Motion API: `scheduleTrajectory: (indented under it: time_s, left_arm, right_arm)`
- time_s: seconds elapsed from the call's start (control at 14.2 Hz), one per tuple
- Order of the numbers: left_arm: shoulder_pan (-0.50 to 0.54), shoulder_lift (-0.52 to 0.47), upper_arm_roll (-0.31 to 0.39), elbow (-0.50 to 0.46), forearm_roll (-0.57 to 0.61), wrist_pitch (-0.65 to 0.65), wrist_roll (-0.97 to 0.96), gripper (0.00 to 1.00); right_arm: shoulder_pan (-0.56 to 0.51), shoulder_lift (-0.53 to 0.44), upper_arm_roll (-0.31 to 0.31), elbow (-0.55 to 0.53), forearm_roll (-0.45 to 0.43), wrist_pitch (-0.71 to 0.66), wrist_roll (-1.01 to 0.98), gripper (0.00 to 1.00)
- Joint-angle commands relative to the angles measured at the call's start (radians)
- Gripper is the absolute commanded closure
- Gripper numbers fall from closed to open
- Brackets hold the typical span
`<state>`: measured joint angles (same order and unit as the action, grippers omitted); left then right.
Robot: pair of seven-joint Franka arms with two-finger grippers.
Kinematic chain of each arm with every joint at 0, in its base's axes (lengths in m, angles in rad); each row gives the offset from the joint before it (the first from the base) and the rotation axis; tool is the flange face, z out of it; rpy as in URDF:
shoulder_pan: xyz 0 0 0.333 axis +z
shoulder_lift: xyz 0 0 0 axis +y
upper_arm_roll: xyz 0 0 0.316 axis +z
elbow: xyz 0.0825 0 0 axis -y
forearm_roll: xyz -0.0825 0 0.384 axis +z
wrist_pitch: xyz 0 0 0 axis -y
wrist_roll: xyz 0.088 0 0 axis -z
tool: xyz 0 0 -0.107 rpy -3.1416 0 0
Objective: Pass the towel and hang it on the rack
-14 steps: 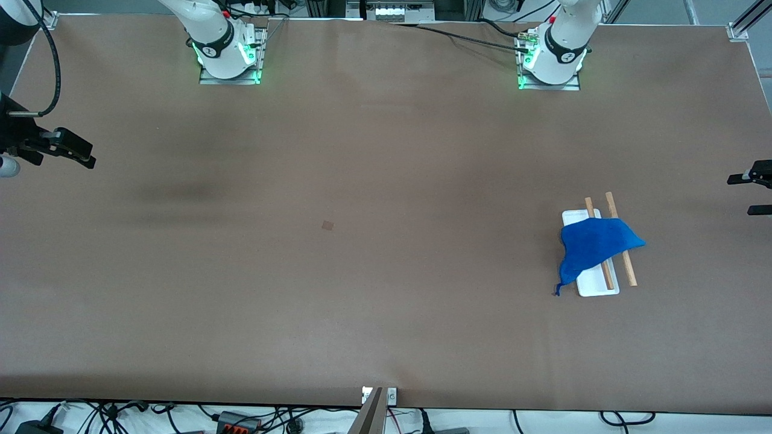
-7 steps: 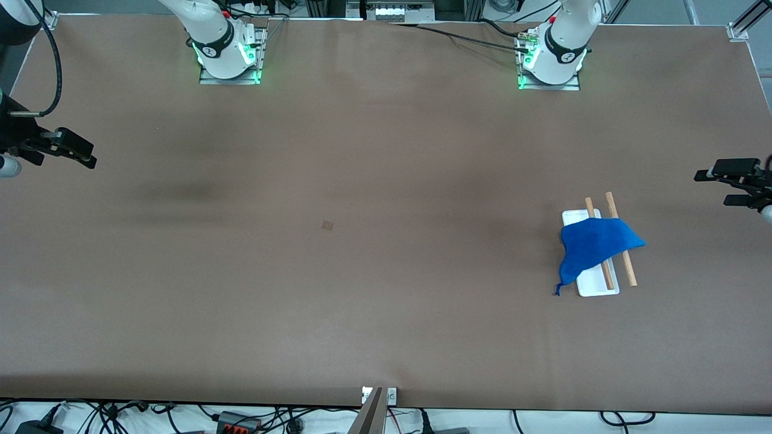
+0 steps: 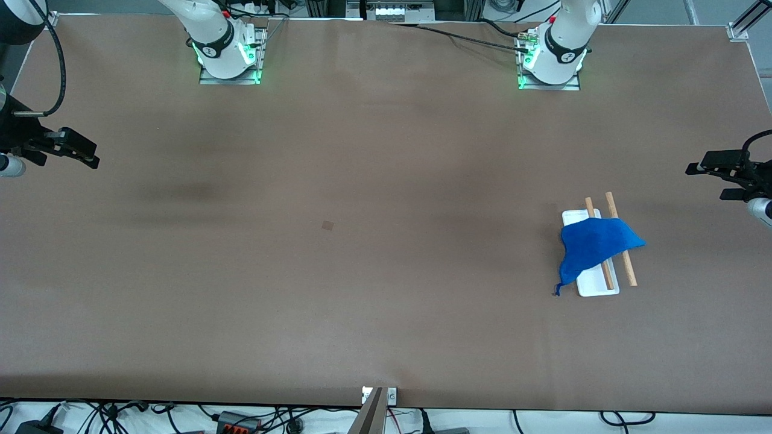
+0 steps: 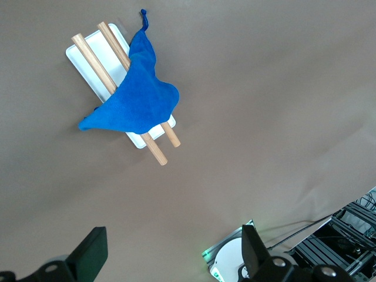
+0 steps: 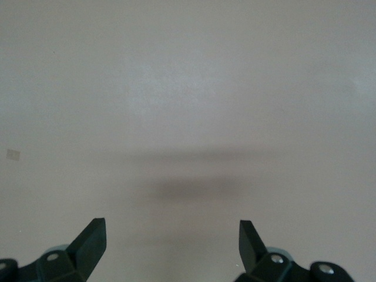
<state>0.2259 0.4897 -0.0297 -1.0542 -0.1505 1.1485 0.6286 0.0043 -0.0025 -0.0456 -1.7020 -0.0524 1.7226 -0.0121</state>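
The bright blue towel [image 3: 594,244] lies draped over the two wooden rods [image 3: 627,271] of the rack [image 3: 597,288], toward the left arm's end of the table. Its corner loop [image 3: 556,292] hangs down to the table beside the white base. The left wrist view shows the same towel [image 4: 138,106] across the rack [image 4: 79,56]. My left gripper [image 3: 704,182] hangs open and empty over the table's edge at that end, apart from the rack, with nothing between its fingers [image 4: 173,252]. My right gripper [image 3: 84,154] waits open and empty over the table's edge at the right arm's end [image 5: 172,244].
Both arm bases [image 3: 229,51] [image 3: 552,57] stand along the table edge farthest from the front camera. A small brown patch [image 3: 327,225] marks the tabletop near the middle. Cables lie off the table edge nearest the front camera.
My left gripper has come in from the edge of the front view over the table's end, toward the rack's side. The towel, the rack and the right arm have stayed put.
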Motion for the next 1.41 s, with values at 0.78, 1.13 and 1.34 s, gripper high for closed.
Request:
scheduleTrajectory:
  time_s: [0.78, 1.13, 1.34]
  left_arm:
    - [-0.126, -0.485, 0.017, -0.589, 0.123, 0.415, -0.566, 0.00]
    - [-0.148, -0.522, 0.020, -0.632, 0.124, 0.422, -0.593, 0.00]
    - [-0.148, -0.522, 0.020, -0.630, 0.123, 0.421, -0.599, 0.00]
  right_arm:
    - [-0.010, -0.074, 0.012, -0.082, 0.005, -0.005, -0.026, 0.00]
    - [-0.010, -0.076, 0.010, -0.081, 0.013, -0.015, -0.020, 0.00]
    - [-0.010, -0.076, 0.010, -0.074, 0.011, -0.018, -0.020, 0.00]
